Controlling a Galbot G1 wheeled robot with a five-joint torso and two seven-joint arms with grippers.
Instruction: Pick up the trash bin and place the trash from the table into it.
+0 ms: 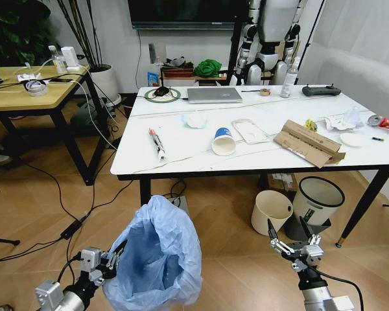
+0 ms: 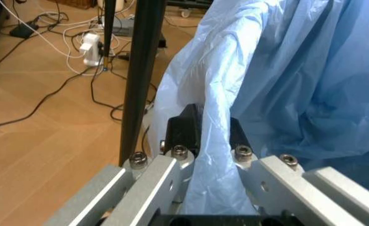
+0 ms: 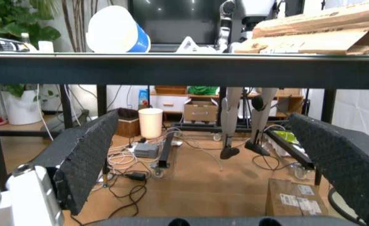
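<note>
Seemingly secure — the left gripper [image 1: 112, 256], lower left, clamps the trash bin [image 1: 157, 256] by its bag lip; lift slowly. Lower right, the right gripper [image 1: 292, 241] is spread, below the table [image 1: 188, 146] — trash [image 1: 223, 140] awaits.

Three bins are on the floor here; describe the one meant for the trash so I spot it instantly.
Start at the table; the trash bin is before its left leg, pinched by the left gripper. A baggy light-blue liner sets it apart from the cream bin and black-rimmed bin.
</note>
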